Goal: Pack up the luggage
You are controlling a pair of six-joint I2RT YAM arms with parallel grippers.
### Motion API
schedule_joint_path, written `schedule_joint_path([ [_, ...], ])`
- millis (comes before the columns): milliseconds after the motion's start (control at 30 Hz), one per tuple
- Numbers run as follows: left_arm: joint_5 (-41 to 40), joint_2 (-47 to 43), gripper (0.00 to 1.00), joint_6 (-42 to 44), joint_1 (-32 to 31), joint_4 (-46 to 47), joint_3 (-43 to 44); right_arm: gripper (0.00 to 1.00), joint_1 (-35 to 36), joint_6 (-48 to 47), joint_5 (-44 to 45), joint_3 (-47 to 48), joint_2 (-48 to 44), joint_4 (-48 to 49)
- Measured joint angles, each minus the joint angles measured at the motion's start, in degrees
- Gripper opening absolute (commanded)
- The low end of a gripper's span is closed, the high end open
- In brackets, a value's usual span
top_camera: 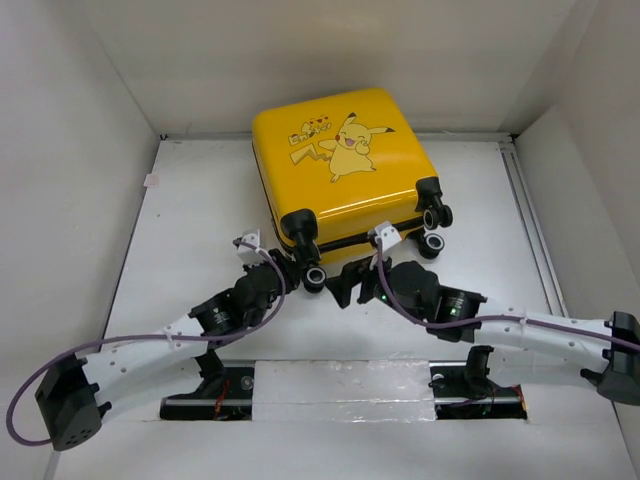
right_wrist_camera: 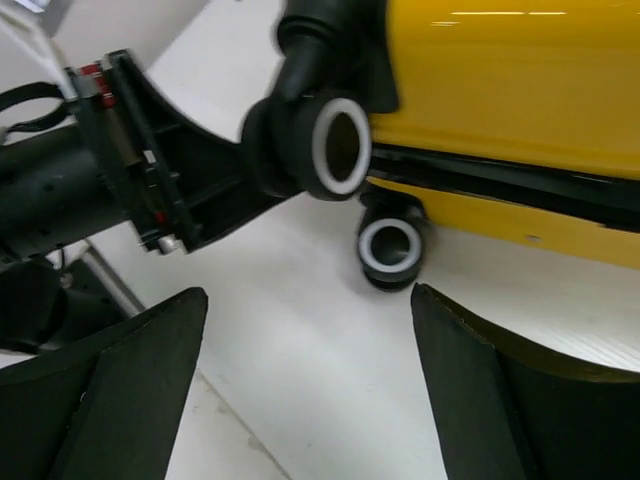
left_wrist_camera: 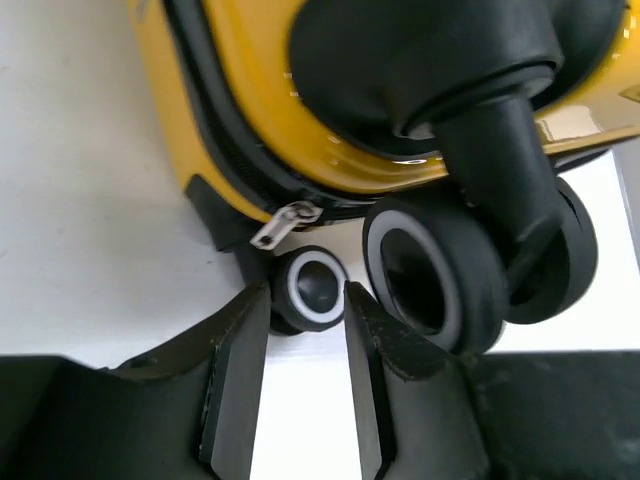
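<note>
No text can be read with certainty.
The luggage (top_camera: 345, 165) carries lettering (top_camera: 303, 143) beside its cartoon print (top_camera: 350, 145), too small to read.

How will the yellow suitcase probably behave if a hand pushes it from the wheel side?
The luggage looks like a hard glossy shell, so it should stay stiff and probably slide rather than bend. It lies flat on the table, so tipping seems unlikely. Its caster wheels stick out sideways; they may swivel under a push instead of rolling it.
</note>
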Motion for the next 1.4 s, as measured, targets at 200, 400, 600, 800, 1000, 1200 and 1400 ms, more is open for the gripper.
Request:
schedule_joint_path([
  [200, 0.76, 7.02, 0.37, 3.41, 0.00, 7.93, -0.28, 0.87, -7.65, -2.08, -2.71, -0.02, -2.58, -3.41],
  [400, -3.54, 14.75, 0.38, 5.77, 0.37, 11.47, -0.11, 0.86, -8.87, -3.63, -6.93, 0.46, -1.49, -3.98],
  [600, -7.56, 18.27, 0.38, 7.56, 0.70, 12.81, 1.14, 0.85, -9.11, -4.09, -9.75, 0.63, -1.14, -3.72],
  [800, -8.11, 19.32, 0.34, 12.37, 0.57, 15.87, 0.87, 0.81, -9.40, -4.55, -10.91, 0.68, -0.55, -3.56],
  [1000, -8.17, 20.39, 0.23, 15.43, 0.57, 19.76, 0.33, 0.76, -9.94, -4.83, -11.93, 0.94, 0.83, -3.56],
  [1200, -7.50, 20.44, 0.00, 17.62, 0.42, 24.22, -1.20, 0.71, -9.94, -4.94, -12.55, 1.11, 0.85, -3.41],
  [1400, -8.96, 20.52, 0.00, 18.97, 0.35, 25.62, -1.60, 0.84, -10.67, -5.16, -12.94, 2.16, 1.01, -3.56],
])
